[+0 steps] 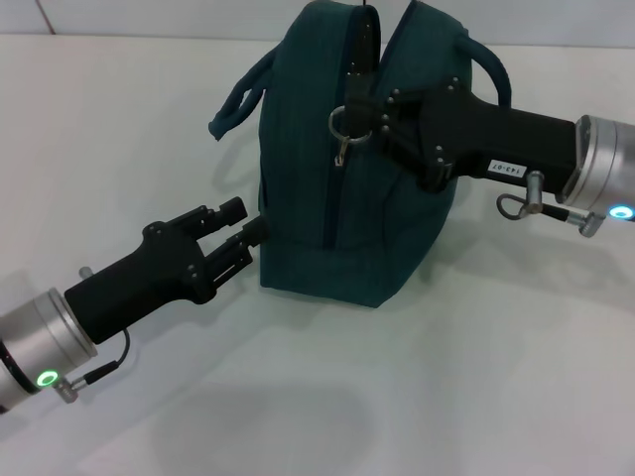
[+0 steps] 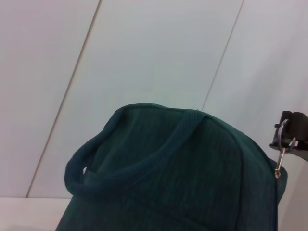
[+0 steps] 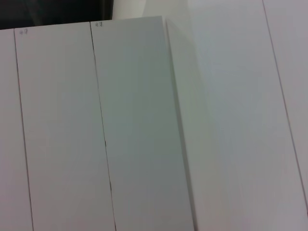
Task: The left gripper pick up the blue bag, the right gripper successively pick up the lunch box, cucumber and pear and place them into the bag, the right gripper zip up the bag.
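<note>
**Bag upright mid-table, right gripper on the zip pull**

Blue bag (image 1: 347, 188) stands upright on the white table (image 1: 476, 377), abt centre, toward the far edge. Plenty of bare table on the near side and to both sides; back edge of the table runs just behind the bag top. One loop handle (image 1: 238, 94) hangs off the bag's left side, the other (image 1: 491, 74) arcs over on the right. Zip line runs down the near face; upper stretch looks parted at the very top, lower stretch shut.

Right gripper (image 1: 359, 127) comes in from the right, level w/ the bag's upper part, arm lying across the bag's right shoulder. Its jaws are pinched together on the zip's metal ring pull (image 1: 340, 127), ring and small tab dangling just below the tips. Left wrist view shows the same ring (image 2: 281, 142) at the bag's edge, held by the black tips.

Left gripper (image 1: 243, 228) sits low at the bag's left bottom corner, jaws spread a little, holding nothing; lower finger (image 1: 253, 236) is just at the fabric, touching or nearly so, can't tell which.

Right wrist view shows only white panels.
</note>
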{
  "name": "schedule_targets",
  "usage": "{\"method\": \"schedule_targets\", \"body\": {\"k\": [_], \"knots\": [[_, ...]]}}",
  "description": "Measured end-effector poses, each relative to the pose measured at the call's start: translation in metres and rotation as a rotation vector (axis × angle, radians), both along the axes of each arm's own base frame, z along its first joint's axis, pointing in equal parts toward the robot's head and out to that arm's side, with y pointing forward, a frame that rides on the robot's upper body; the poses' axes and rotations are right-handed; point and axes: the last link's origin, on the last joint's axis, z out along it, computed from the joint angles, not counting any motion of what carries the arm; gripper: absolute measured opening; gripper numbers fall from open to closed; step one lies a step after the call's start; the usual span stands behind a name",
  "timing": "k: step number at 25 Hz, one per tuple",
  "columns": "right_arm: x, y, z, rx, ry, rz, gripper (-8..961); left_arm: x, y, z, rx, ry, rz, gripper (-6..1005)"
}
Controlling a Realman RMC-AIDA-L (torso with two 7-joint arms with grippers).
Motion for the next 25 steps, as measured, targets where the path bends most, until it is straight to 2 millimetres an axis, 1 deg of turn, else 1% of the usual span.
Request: {"method": "schedule_targets", "body": {"k": [13, 20, 25], "knots": [[0.002, -0.001, 0.0, 0.0, 0.002, -0.006, 11, 0.015, 0.01, -0.012, -0.046, -0.023, -0.034, 445], [0.003, -0.004, 0.001, -0.006, 0.009, -0.003, 10, 0.021, 0.017, -0.017, -0.06, -0.021, -0.034, 420], [0.006, -0.006, 0.001, -0.01, 0.015, -0.006, 10, 0.025, 0.018, -0.02, -0.072, 0.0, -0.069, 403]]}}
